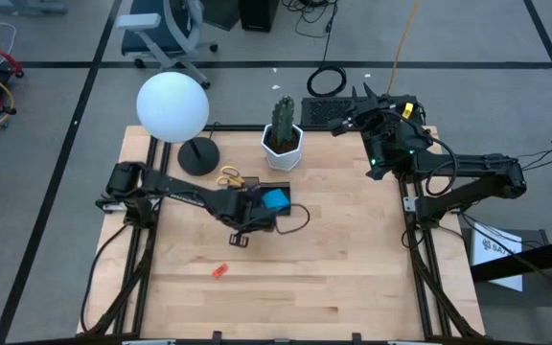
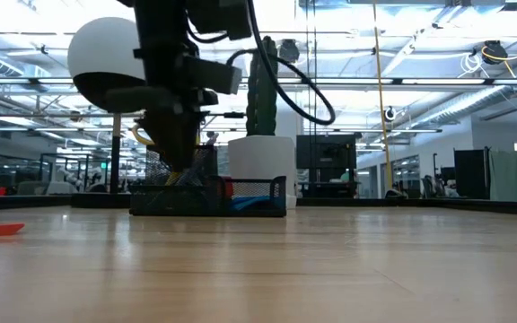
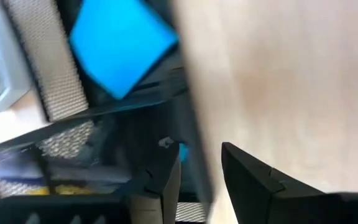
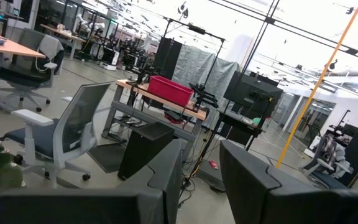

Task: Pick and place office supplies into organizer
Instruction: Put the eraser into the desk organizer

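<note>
Left gripper (image 3: pixel 201 177): your jaws stood slightly spread with nothing between them, poised over the edge of the small black mesh desk organizer (image 1: pixel 268 199). Right gripper (image 4: pixel 201 177): your jaws stood parted and empty, raised at the far right corner of the surface, facing the room.

Contents of the organizer: one blue square sticky-note pad (image 1: pixel 275 199) lying tilted in a compartment; thin pens (image 3: pixel 36 177), blurred, in the adjoining compartment.

Also in the organizer, on the lamp side: yellow-handled scissors (image 1: pixel 229 178).

Loose on the pale wooden surface (image 1: pixel 353 268), well apart from the organizer toward the near left: one tiny red-orange piece (image 1: pixel 219 270).

Behind the organizer: white hexagonal pot with green cactus (image 1: pixel 283 137); white globe lamp on round black base (image 1: pixel 173 107).
</note>
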Controlling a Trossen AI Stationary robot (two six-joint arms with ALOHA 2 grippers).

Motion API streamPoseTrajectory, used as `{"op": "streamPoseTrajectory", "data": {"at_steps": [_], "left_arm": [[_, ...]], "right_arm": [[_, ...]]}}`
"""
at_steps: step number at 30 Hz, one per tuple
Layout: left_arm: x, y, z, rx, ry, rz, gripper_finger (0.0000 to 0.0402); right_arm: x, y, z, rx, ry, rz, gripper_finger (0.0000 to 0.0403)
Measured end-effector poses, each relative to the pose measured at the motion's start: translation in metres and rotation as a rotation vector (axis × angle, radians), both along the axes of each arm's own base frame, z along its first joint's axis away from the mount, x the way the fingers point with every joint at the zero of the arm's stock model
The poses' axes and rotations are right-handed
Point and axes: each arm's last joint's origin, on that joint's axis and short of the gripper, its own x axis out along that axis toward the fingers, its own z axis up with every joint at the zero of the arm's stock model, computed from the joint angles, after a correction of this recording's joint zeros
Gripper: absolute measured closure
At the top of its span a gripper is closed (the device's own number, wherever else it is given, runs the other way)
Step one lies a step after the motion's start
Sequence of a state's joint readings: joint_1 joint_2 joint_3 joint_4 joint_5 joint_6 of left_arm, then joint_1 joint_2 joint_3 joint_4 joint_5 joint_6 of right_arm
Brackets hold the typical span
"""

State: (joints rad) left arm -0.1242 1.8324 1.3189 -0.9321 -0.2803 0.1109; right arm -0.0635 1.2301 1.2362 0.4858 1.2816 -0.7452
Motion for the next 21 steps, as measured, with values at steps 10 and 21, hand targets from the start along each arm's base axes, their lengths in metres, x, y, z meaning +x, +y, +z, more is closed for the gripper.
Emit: {"op": "streamPoseTrajectory", "data": {"at_steps": [10, 21], "left_arm": [[-0.007, -0.052, 0.000, -0.087, -0.020, -0.097, 0.0277], [-0.019, -0.090, -0.001, -0.249, -0.131, 0.468, 0.0277]], "right_arm": [[0.000, 0.000, 0.000, 0.000, 0.000, 0.000, 0.0303], [0.000, 0.000, 0.000, 0.000, 0.000, 0.000, 0.0303]]}}
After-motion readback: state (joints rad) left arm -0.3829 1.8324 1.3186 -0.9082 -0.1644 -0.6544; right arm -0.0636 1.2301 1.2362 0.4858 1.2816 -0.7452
